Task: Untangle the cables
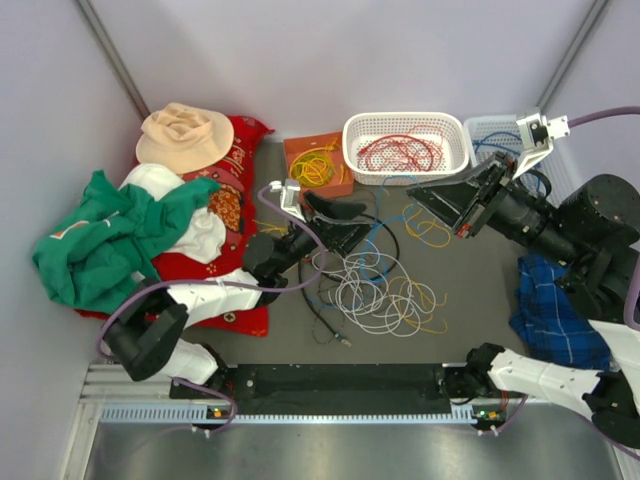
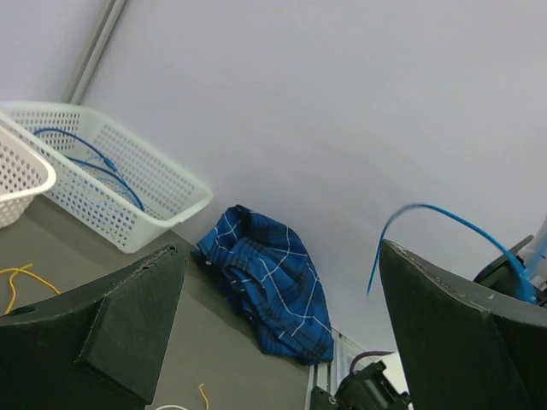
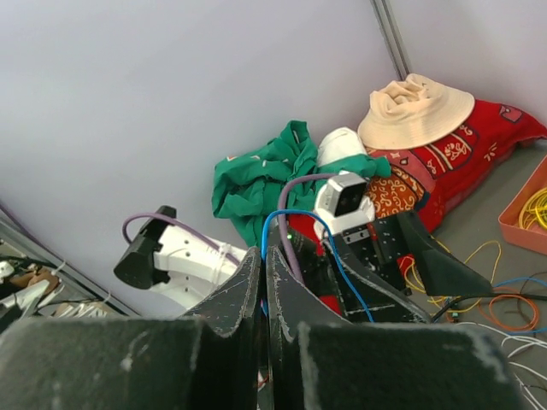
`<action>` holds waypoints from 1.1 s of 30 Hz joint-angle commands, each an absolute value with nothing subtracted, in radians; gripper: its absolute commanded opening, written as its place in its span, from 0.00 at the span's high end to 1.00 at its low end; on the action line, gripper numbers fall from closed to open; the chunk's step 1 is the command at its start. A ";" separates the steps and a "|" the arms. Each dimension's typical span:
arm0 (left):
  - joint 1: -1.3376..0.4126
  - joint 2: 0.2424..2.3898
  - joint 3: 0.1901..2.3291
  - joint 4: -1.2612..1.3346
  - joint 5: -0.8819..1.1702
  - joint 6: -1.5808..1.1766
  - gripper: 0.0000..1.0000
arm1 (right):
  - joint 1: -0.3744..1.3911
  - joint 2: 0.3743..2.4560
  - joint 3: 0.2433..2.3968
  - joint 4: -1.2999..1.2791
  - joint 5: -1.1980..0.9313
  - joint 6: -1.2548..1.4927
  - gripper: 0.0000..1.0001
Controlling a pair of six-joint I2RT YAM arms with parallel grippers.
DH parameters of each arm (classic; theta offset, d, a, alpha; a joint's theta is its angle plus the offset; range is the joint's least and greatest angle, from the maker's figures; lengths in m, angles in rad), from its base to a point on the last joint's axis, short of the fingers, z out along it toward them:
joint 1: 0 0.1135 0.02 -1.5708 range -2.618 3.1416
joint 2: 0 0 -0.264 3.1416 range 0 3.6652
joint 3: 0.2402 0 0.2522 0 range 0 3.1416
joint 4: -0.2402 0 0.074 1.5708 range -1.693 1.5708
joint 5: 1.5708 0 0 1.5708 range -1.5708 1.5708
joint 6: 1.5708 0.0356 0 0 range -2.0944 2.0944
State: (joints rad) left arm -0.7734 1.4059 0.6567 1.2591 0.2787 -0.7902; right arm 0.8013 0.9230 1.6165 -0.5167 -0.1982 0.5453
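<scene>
Although illegible, mark (image 1: 62,232) on green garment (image 1: 105,245) left of cables (image 1: 375,292).

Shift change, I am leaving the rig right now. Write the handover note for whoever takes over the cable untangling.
Left pincer: open, empty, at the far edge of the pile.
Right pincer: shut on a blue cable, held above the table.
Done: red cables in the white basket, blue cables in the smaller basket beside it, yellow cables in the orange tray.
Left: the pile of white, black, yellow and blue cables mid-table, not yet separated.
</scene>
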 commanded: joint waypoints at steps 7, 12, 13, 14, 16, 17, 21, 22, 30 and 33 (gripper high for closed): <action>-0.793 1.459 0.696 1.560 0.299 -0.801 0.01 | 0.811 0.893 1.621 -0.488 -0.212 0.563 1.00; -0.807 1.453 0.707 1.575 0.295 -0.767 0.01 | 0.810 0.894 1.605 -0.469 -0.219 0.580 1.00; -0.810 1.460 0.710 1.581 0.298 -0.767 0.01 | 0.811 0.894 1.605 -0.466 -0.224 0.580 1.00; -0.811 1.465 0.713 1.583 0.305 -0.770 0.01 | 0.810 0.894 1.600 -0.462 -0.225 0.583 1.00; -0.816 1.476 0.721 1.589 0.314 -0.773 0.01 | 0.811 0.894 1.600 -0.462 -0.221 0.586 1.00; -0.818 1.479 0.719 1.594 0.318 -0.775 0.01 | 0.811 0.894 1.603 -0.466 -0.218 0.584 1.00; -0.822 1.480 0.693 1.614 0.333 -0.776 0.01 | 0.810 0.893 1.609 -0.471 -0.209 0.586 1.00; -0.822 1.468 0.684 1.615 0.331 -0.770 0.01 | 0.811 0.893 1.611 -0.472 -0.200 0.586 1.00; -0.822 1.215 0.594 1.120 0.129 -0.612 0.03 | 0.811 0.890 1.629 -0.543 -0.077 0.517 1.00; -0.822 1.077 0.681 0.685 -0.044 -0.566 0.06 | 0.811 0.894 1.631 -0.590 -0.010 0.473 1.00</action>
